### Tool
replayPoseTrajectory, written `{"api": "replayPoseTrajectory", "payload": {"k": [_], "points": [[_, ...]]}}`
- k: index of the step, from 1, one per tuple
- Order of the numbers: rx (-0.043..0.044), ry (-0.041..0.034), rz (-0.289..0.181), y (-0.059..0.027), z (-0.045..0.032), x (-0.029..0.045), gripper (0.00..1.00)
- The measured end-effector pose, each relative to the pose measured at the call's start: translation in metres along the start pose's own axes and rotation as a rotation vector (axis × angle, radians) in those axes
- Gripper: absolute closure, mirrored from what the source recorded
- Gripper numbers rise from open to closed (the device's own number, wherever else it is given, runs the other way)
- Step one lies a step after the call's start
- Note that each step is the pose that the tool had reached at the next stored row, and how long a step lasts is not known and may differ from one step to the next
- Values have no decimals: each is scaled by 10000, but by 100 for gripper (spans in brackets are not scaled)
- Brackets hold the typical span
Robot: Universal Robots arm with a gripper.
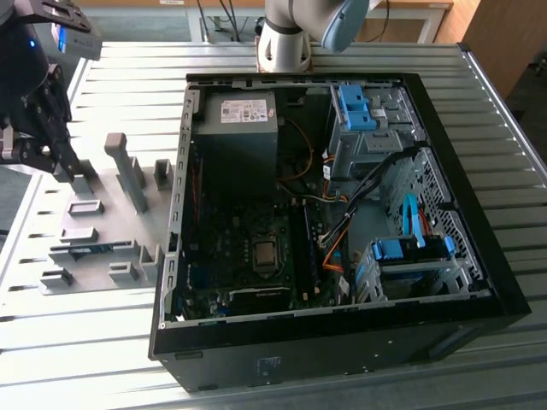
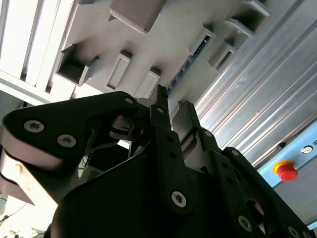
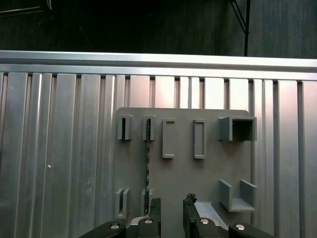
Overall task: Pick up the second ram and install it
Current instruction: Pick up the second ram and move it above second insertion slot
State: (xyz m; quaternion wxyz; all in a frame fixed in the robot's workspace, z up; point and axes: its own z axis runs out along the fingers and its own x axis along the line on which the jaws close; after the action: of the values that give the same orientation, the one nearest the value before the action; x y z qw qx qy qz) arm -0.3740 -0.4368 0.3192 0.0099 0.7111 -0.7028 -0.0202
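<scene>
tool point(image 3: 171, 203): slightly open, empty, above the grey rack point(image 3: 208, 173).
ram point(image 3: 147, 163): on edge in rack slots; likely light, stiff, fragile.
hold: probably mid-length, across its thin sides.

Ribbed metal table point(image 1: 102, 359) stands before a wooden cabinet point(image 1: 504, 34).

No text legible. White label point(image 1: 243, 111) on power supply point(image 1: 232, 145): print too small. Round marks point(image 2: 307, 148) by red button point(image 2: 286, 171): unreadable.
</scene>
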Motion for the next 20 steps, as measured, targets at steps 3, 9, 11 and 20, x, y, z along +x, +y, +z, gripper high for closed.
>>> {"api": "replayPoseTrajectory", "payload": {"k": [3, 9, 11, 20], "points": [[-3, 3, 0, 0, 6, 1, 68], [1, -1, -1, 0, 18, 8, 68], [1, 0, -1, 1, 24, 21, 68], [0, 0, 5, 16, 74, 59, 68]]}}
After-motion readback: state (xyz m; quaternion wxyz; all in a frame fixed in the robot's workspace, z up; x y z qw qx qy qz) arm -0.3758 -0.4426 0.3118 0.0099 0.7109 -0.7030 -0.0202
